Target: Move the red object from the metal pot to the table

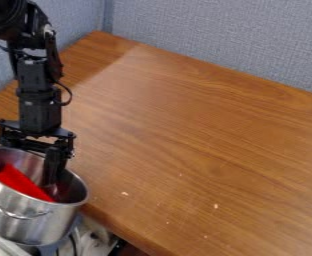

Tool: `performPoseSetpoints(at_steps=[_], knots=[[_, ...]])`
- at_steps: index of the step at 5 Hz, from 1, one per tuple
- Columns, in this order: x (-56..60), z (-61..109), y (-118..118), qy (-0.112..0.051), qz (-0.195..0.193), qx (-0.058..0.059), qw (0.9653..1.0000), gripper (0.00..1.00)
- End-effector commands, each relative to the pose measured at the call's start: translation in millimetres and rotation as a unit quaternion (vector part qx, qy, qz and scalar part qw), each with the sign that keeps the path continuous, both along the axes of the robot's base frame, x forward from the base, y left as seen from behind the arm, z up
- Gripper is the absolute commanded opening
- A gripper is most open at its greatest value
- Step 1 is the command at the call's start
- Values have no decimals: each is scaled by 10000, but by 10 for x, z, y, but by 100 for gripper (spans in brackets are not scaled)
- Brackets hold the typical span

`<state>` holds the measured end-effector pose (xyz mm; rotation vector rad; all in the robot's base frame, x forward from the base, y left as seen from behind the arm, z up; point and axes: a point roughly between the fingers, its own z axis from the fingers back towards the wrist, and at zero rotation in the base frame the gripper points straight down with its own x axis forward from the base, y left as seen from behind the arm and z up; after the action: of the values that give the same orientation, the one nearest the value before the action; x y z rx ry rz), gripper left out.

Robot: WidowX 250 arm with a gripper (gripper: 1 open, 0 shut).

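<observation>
With the claw (39, 165) spread wide but only one finger inside the metal pot (45, 215), it should straddle the red object (19, 182) squarely before clamping.

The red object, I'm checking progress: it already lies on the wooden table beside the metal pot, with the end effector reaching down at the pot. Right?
Not quite. The red object is still inside the metal pot, not on the table. The camera view shows this. The end effector does reach down at the pot.
</observation>
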<state>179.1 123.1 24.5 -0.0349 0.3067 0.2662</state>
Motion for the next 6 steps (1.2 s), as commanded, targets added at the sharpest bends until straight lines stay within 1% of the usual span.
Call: performPoseSetpoints(at_steps=[1, 2, 3, 4, 5, 6], knots=[[557, 254, -74, -1165, 128, 316, 9926, 0], [606, 191, -61, -1220, 124, 290, 9920, 0], [616, 152, -27, -1135, 93, 389, 9927, 100], [632, 103, -27, -1141, -105, 358, 9928, 0], [640, 88, -27, -1146, -317, 344, 9923, 0], [636, 217, -114, -1173, -272, 463, 9916, 0]])
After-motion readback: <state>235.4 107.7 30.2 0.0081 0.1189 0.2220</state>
